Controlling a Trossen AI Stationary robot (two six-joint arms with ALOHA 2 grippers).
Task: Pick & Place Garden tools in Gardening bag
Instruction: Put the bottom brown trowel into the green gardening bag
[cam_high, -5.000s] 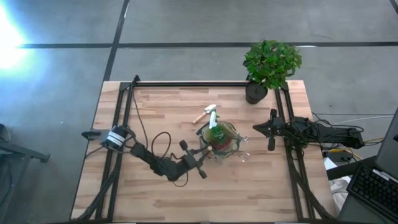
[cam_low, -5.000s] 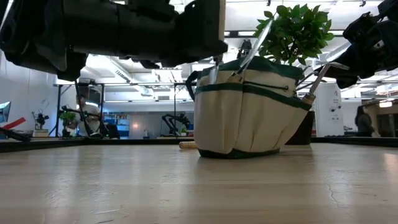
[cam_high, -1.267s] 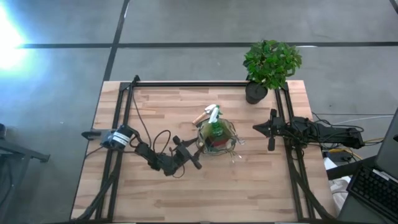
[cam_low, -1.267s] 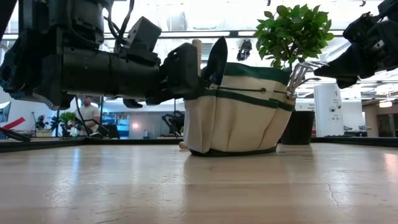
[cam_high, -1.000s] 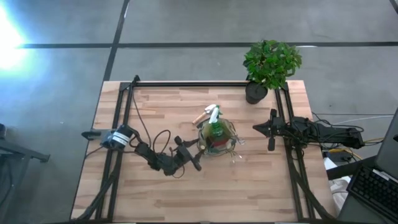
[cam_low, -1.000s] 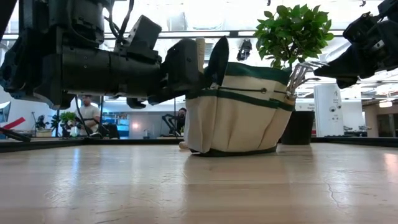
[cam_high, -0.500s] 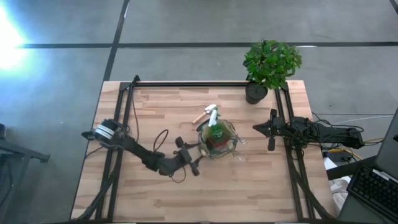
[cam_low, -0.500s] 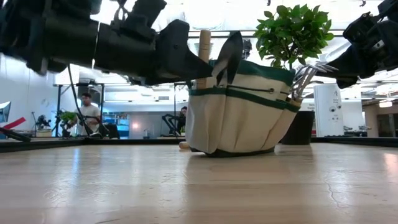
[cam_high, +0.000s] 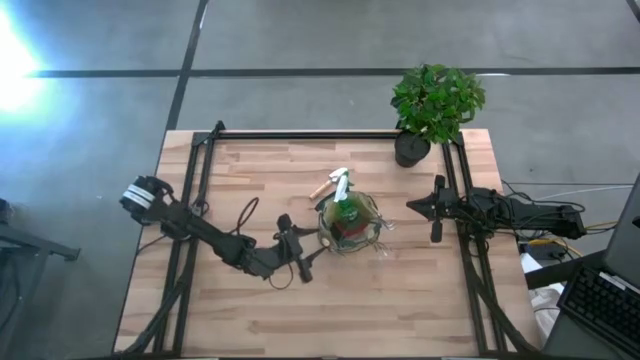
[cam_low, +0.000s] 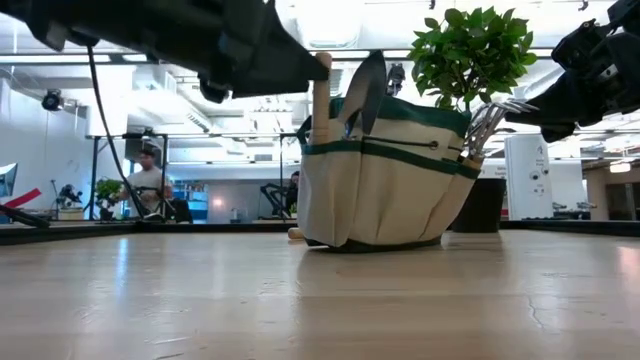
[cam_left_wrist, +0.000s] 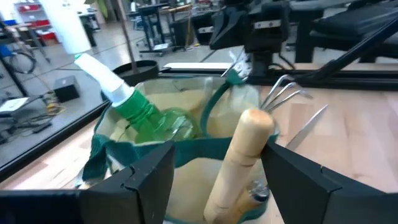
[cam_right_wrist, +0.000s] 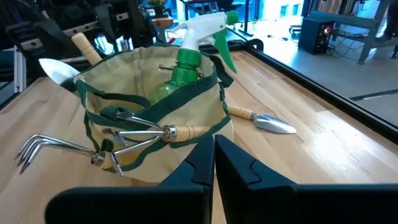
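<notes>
The round cream fabric gardening bag with green trim (cam_high: 349, 222) stands upright near the middle of the light wooden table (cam_high: 240, 310), holding a green spray bottle with a white trigger head (cam_right_wrist: 186, 59) inside and wooden-handled metal tools in its outer pockets, while one small wooden-handled trowel (cam_right_wrist: 258, 119) lies flat on the table just beside the bag toward the far edge. The left gripper (cam_left_wrist: 214, 177) is at the bag's left side with its fingers spread apart around an upright wooden tool handle (cam_left_wrist: 239, 155) seated in a pocket, not visibly pressing on it; broad bare table lies toward the near edge and left edge. The right gripper (cam_right_wrist: 214, 152), fingers closed and holding nothing, waits by the right edge, well apart from the bag, with a potted green plant in a black pot (cam_high: 432, 108) at the far right corner.
</notes>
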